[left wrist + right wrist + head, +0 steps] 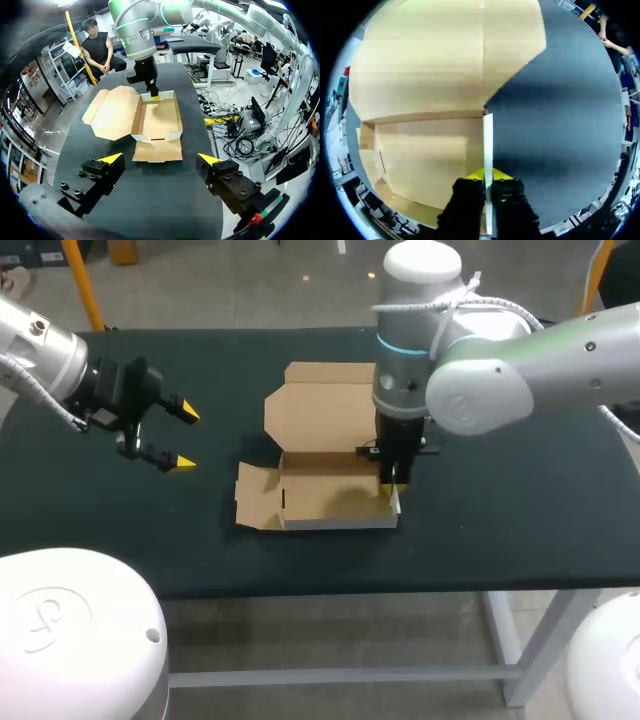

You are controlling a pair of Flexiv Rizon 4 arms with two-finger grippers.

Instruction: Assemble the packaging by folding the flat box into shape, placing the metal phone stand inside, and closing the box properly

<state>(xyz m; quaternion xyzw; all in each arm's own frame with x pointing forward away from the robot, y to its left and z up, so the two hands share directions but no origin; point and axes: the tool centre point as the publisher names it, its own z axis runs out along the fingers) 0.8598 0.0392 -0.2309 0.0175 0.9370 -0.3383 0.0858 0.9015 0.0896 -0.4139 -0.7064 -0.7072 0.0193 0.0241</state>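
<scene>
right gripper [488, 176] clenched on side wall [488, 142] of cardboard box [330, 495] | left gripper [183, 438] released, near left edge of table [520, 525] | risk: twisting may crease wall

The right arm [500, 380] is silver-grey with a cyan ring [398, 349]. The left gripper [160, 158] is black, screw-studded, yellow-tipped.

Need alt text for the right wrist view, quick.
The right claw pinches the upright side wall of the cardboard box between its yellow tips. The dark table lies outside the wall; the lid lies flat ahead.
</scene>
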